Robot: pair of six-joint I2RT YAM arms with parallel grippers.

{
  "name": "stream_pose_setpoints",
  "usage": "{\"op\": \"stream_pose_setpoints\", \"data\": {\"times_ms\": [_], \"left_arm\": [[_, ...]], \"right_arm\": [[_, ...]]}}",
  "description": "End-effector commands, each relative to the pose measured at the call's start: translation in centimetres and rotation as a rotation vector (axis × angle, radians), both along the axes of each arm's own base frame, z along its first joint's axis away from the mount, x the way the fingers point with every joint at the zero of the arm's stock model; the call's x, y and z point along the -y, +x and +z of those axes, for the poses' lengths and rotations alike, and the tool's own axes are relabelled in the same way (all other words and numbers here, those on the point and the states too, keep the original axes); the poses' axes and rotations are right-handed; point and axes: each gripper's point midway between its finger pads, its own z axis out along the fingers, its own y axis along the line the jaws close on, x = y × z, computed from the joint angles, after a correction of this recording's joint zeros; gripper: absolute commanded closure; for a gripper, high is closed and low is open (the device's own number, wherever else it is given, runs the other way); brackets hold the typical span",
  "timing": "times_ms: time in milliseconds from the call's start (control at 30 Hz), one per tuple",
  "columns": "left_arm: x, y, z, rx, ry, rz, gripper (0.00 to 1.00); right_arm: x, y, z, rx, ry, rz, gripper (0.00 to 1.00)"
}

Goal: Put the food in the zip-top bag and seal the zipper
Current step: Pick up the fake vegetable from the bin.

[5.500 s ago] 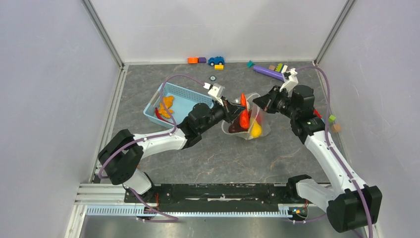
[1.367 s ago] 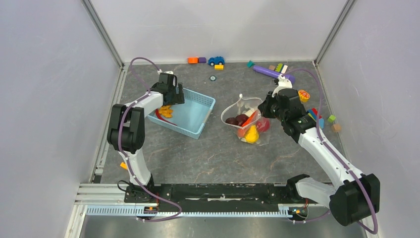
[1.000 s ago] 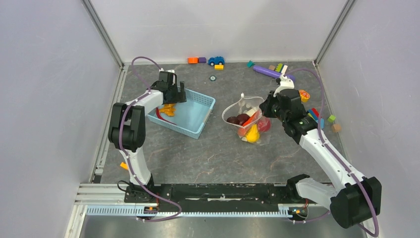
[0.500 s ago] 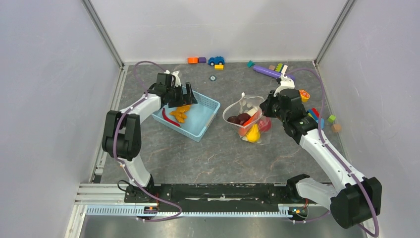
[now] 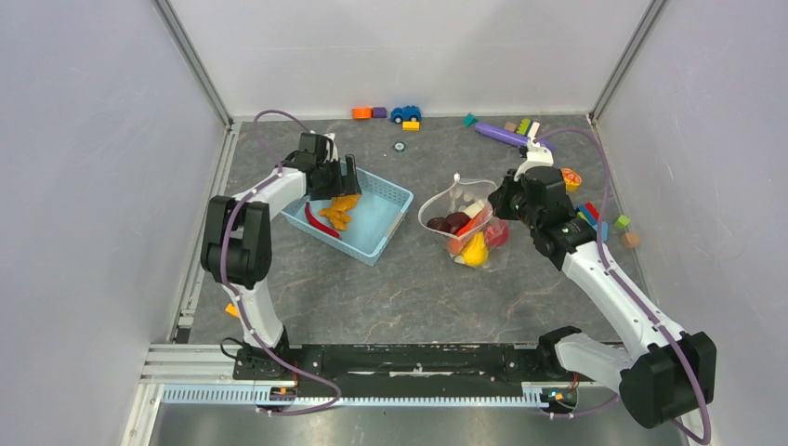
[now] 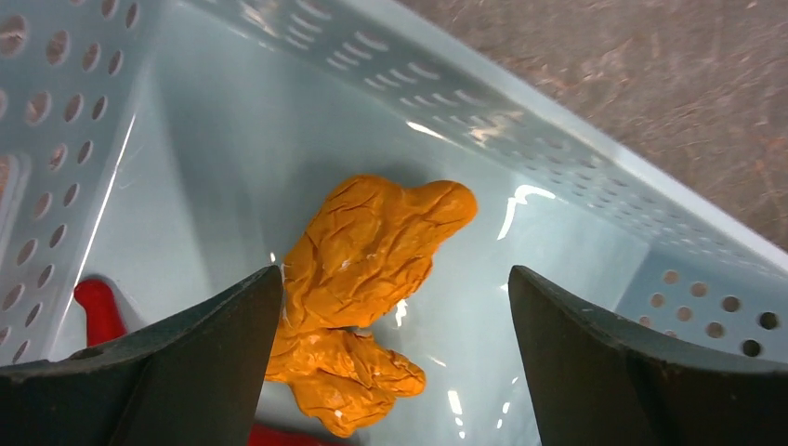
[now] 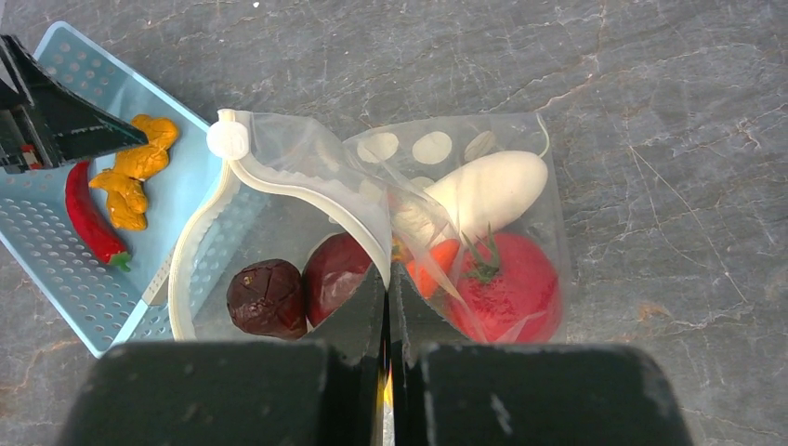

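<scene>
The zip-top bag (image 5: 462, 223) lies mid-table with its mouth held open. My right gripper (image 7: 387, 279) is shut on the bag's rim beside the zipper (image 7: 279, 186), whose white slider tab (image 7: 228, 139) sits at the far end. Inside lie a red tomato (image 7: 511, 283), a white radish (image 7: 488, 190), two maroon pieces (image 7: 268, 297) and a yellow pepper (image 5: 477, 249). My left gripper (image 6: 395, 325) hangs open inside the light-blue basket (image 5: 372, 228). A crinkled orange food piece (image 6: 372, 251) lies between its fingers, close to the left finger (image 6: 186, 372). A red chilli (image 6: 98, 307) lies beside it.
A purple cylinder (image 5: 502, 136), coloured blocks and a blue car (image 5: 405, 113) line the back wall. More blocks (image 5: 595, 218) and an orange-yellow toy (image 5: 570, 178) lie right of my right arm. A small orange bit (image 5: 230, 310) rests by the left rail.
My left gripper has come down into the basket, and the basket has shifted and turned, its contents now nearer its middle. The right gripper has moved down and a little sideways, and the bag has stayed put.
</scene>
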Motion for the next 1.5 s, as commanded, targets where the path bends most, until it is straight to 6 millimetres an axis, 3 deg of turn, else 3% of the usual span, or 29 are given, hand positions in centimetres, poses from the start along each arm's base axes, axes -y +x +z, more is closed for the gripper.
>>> {"op": "stream_pose_setpoints", "data": {"times_ms": [0,367,800,1000,1167,1467], "left_arm": [[-0.1,0.3,-0.3,-0.009,0.041,-0.049,0.05],[-1.6,-1.0,-1.6,-0.036,0.342,-0.002,0.09],[-0.6,-0.3,-2.7,-0.071,0.32,-0.005,0.18],[-0.5,-0.6,-3.2,-0.097,0.346,-0.011,0.3],[-0.6,-0.4,-1.8,-0.074,0.348,0.014,0.43],[-0.4,-0.1,3.5,0.027,0.282,0.073,0.54]], "right_arm": [[0.2,1.0,2.9,0.088,0.009,-0.024,0.98],[0.0,0.9,2.9,0.085,0.018,-0.013,0.98],[0.3,0.6,3.0,0.094,0.017,-0.026,0.98],[0.3,0.7,2.9,0.089,0.015,-0.024,0.98],[0.2,0.7,3.0,0.091,0.015,-0.02,0.98],[0.3,0.4,3.1,0.097,0.015,-0.018,0.98]]}}
